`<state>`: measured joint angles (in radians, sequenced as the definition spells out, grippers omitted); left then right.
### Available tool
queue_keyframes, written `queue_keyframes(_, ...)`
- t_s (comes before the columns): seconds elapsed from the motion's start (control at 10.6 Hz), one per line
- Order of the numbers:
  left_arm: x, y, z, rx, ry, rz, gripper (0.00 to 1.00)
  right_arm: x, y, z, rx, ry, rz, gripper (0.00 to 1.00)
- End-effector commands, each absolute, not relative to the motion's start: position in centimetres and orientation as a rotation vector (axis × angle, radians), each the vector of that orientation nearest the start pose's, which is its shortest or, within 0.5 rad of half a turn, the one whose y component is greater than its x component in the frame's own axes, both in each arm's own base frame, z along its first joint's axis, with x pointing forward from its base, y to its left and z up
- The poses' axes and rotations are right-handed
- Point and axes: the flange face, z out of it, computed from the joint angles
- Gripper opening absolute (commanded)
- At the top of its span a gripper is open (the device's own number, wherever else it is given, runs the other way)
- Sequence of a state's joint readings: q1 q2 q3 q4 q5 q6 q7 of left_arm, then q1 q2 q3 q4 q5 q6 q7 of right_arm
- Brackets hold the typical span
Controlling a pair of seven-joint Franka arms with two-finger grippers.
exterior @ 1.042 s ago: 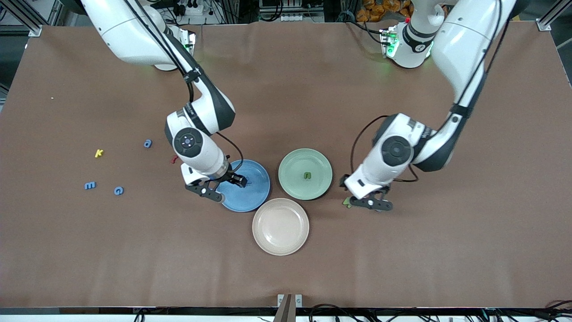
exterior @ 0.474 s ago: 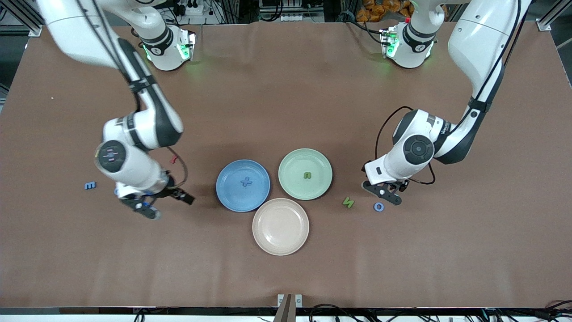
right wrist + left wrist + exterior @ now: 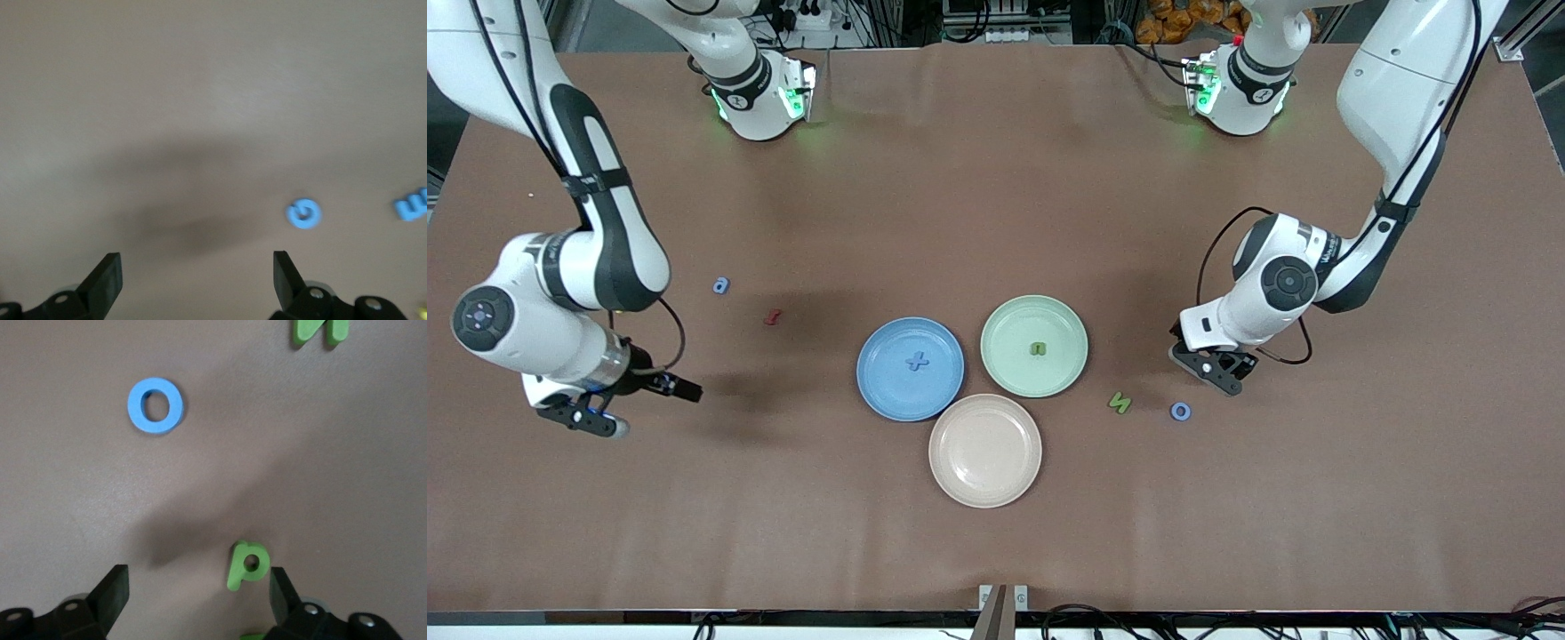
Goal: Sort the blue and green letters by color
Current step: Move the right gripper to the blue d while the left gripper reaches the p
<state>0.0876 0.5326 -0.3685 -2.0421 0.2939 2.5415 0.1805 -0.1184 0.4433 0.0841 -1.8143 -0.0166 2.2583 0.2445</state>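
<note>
My left gripper [image 3: 1218, 370] [image 3: 199, 588] hangs open over a green P [image 3: 247, 564], which lies between its fingers close to one of them. A blue o [image 3: 1181, 411] [image 3: 155, 405] and a green N [image 3: 1120, 403] [image 3: 320, 330] lie nearby on the table. My right gripper [image 3: 593, 418] [image 3: 197, 273] is open and empty over bare table at the right arm's end, near a blue G [image 3: 304, 214] and a blue E [image 3: 410, 205]. The blue plate [image 3: 889, 391] holds a blue X [image 3: 917, 361]. A green u [image 3: 1038, 348] rests on the green plate [image 3: 1009, 373]. A blue a [image 3: 721, 285] lies apart.
An empty beige plate [image 3: 985, 480] sits nearest the front camera, touching the two other plates. A dark red letter [image 3: 773, 316] lies beside the blue a. Another green piece [image 3: 253, 636] peeks out at the left gripper's base.
My right gripper left the blue X on the blue plate and swung toward the right arm's end. My left gripper shifted off the green N toward the left arm's end.
</note>
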Motion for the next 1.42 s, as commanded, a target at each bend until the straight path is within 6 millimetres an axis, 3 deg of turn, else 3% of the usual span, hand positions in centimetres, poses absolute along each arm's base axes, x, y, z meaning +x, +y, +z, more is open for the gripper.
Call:
queue_keyframes(0.0, 56.3, -17.3, 20.3, -2.973, 1.031, -0.051, 0.85, 55.5, -5.7, 28.1, -3.115, 0.286, -0.028, 1.0)
queue_keyframes(0.28, 55.7, -18.4, 20.3, -2.993, 1.0, -0.04, 0.83, 49.3, -5.8, 26.7, -3.13, 0.273, 0.016, 1.0)
queue_keyframes(0.57, 55.4, -18.3, 19.7, -2.993, 1.009, -0.022, 0.7, 44.8, -5.5, 25.3, -3.134, 0.278, 0.017, 1.0)
queue_keyframes(0.76, 55.3, -18.4, 19.5, -2.995, 1.01, -0.017, 0.67, 42.2, -5.0, 24.4, -3.135, 0.278, 0.036, 1.0)
queue_keyframes(0.95, 55.2, -18.5, 19.2, -2.998, 1.011, -0.013, 0.66, 41.0, -4.7, 23.0, -3.132, 0.272, 0.089, 1.0)
queue_keyframes(1.33, 55.2, -18.6, 18.3, -3.015, 1.006, -0.029, 0.64, 40.3, -3.5, 17.9, -3.118, 0.239, 0.126, 1.0)
